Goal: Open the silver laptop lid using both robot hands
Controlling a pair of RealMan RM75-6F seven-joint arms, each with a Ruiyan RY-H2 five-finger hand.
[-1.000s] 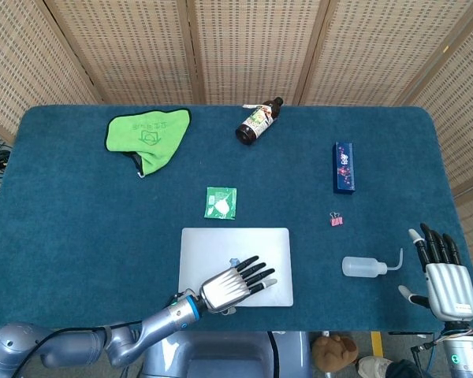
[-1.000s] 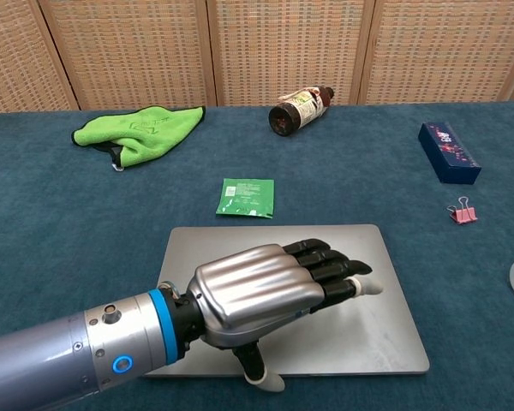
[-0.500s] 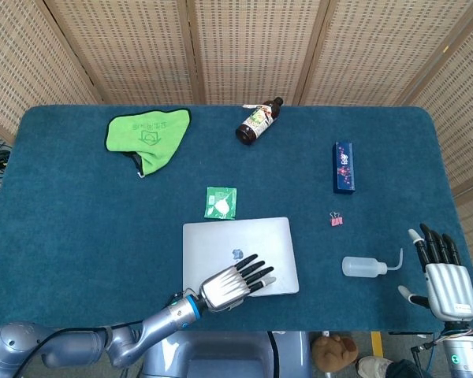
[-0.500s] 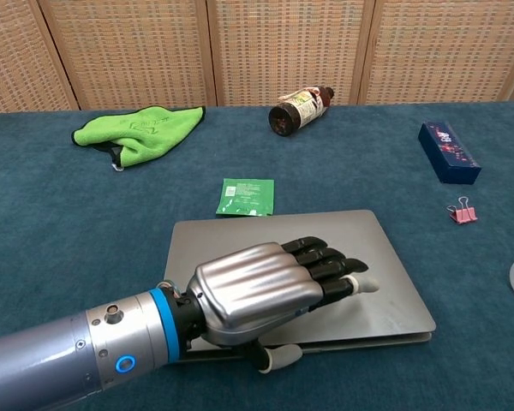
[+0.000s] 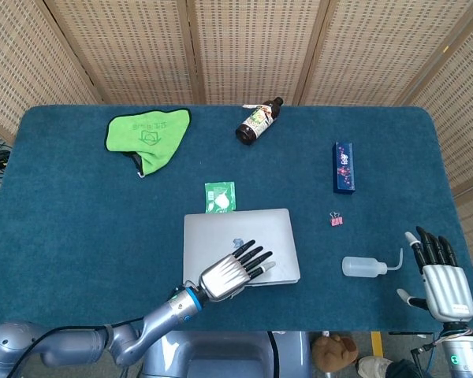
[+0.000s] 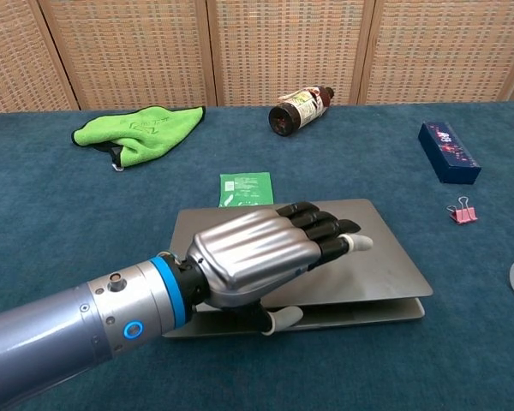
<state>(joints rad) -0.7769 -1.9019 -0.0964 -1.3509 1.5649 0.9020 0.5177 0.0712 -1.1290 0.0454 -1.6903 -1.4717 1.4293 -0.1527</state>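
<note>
The silver laptop (image 5: pixel 238 234) lies near the table's front edge, its lid (image 6: pixel 385 257) lifted a little off the base (image 6: pixel 360 313), with a gap along the front. My left hand (image 5: pixel 232 273) grips the lid's front edge: fingers (image 6: pixel 321 229) lie flat on top, and the thumb (image 6: pixel 283 318) is tucked under it. My right hand (image 5: pixel 437 277) hovers at the table's front right corner, far from the laptop, with its fingers spread and nothing in it. The chest view does not show the right hand.
A green packet (image 5: pixel 219 196) touches the laptop's back edge. Right of the laptop lie a clear squeeze bottle (image 5: pixel 364 266) and a pink binder clip (image 5: pixel 336 220), with a blue box (image 5: pixel 344 166) further back. A green cloth (image 5: pixel 147 135) and a brown bottle (image 5: pixel 258 120) lie at the back.
The lid has gone from flat on the base to raised at the front as my left hand lifted it. The laptop has slid slightly back against the green packet. The right hand has barely moved.
</note>
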